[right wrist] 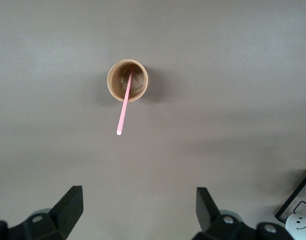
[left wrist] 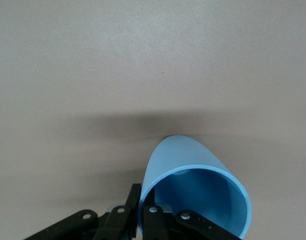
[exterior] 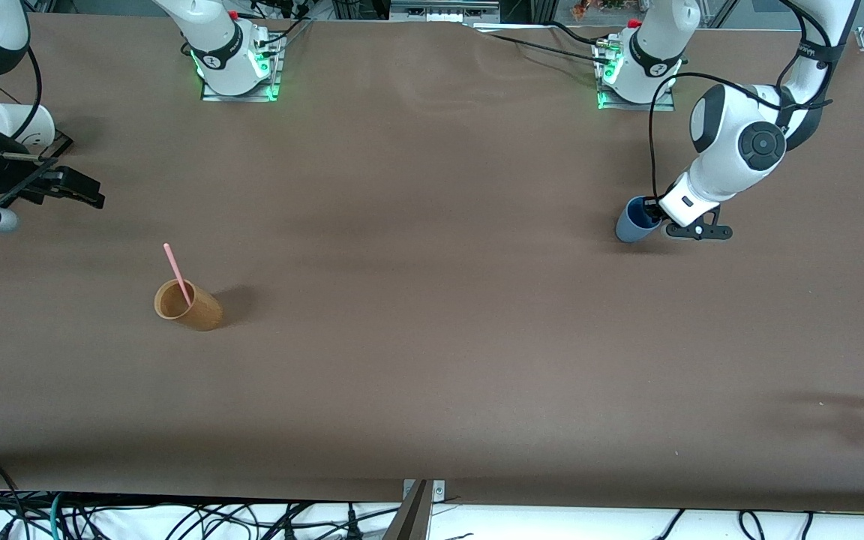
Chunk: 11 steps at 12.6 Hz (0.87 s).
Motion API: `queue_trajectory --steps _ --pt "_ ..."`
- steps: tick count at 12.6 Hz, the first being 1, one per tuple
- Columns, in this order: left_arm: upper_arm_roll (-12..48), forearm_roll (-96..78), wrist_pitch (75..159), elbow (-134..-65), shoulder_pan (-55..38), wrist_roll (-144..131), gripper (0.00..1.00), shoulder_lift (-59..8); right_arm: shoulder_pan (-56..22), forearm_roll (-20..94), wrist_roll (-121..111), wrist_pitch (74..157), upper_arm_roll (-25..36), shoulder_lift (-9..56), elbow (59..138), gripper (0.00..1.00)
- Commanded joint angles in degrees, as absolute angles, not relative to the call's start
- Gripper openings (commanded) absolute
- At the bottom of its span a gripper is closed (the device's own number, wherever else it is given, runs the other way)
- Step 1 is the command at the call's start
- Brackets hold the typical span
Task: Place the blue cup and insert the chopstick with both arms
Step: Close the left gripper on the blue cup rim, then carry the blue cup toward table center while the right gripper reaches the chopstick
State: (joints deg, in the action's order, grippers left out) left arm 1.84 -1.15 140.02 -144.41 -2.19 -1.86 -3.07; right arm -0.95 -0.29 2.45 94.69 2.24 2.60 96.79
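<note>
At the frame's right, your left hand (exterior: 661, 219) pinches the light, rigid blue cup (exterior: 634, 220) by its rim; right hand (right wrist: 138, 212) gapes.

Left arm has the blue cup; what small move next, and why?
Probably carry the blue cup toward the table's middle and set it down upright. The left gripper is shut on its rim, one finger inside. The chopstick stands in the tan cup at the right arm's end, and the open right gripper waits high above it, so the cup needs placing first.
</note>
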Motion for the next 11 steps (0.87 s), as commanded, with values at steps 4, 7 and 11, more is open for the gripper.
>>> queue_trajectory --steps 4,7,11 --pt "2.1 -0.9 135.9 -138.8 -4.8 -4.8 0.00 -2.3 -0.6 0.2 2.9 94.9 1.8 1.8 97.2 1.00" --pt "4.6 -0.9 131.1 -131.7 -8.2 -12.8 0.00 -3.3 -0.6 0.2 2.9 95.1 1.8 1.8 97.2 1.00" --pt "6.8 -0.9 122.2 -118.4 -16.0 -28.3 0.00 -8.9 -1.6 -0.3 2.9 96.5 1.8 3.2 97.0 1.00"
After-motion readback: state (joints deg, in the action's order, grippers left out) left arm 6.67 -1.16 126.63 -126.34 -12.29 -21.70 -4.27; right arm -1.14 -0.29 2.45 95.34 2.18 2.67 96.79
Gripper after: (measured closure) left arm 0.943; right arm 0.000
